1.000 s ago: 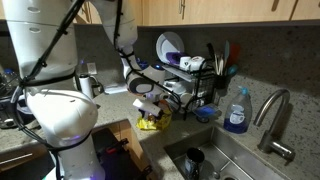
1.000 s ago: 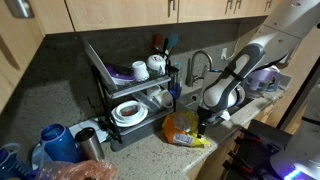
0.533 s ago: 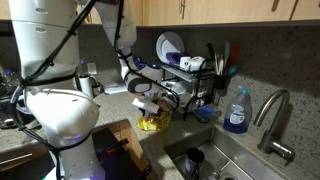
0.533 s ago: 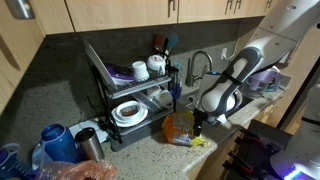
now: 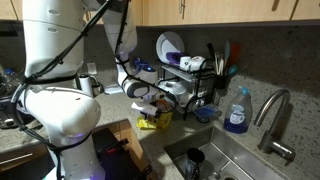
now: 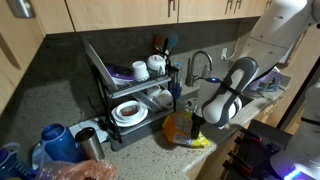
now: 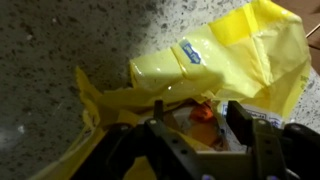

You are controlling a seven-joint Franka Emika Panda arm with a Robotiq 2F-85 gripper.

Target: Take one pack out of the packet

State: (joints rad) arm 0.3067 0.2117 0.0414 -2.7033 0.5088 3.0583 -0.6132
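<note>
In an exterior view, the camera sits close behind the robot's white base (image 5: 60,115), which fills the picture at 8 o'clock. It looks across the counter to the dish rack (image 5: 190,75) at 1 o'clock and the sink (image 5: 250,150) at 4 o'clock.

In an exterior view from the opposite end, the camera looks back along the counter. Here the dish rack (image 6: 135,85) is at 9 o'clock and the arm (image 6: 235,85) at 3 o'clock.

Both exterior views share the rack, the tap (image 5: 270,110) (image 6: 197,62) and the yellow packet (image 5: 153,121) (image 6: 183,130).

The wrist view is very near. It probably points straight down at the packet (image 7: 230,55) and the speckled counter (image 7: 60,60), with the gripper (image 7: 200,120) at 6 o'clock.
</note>
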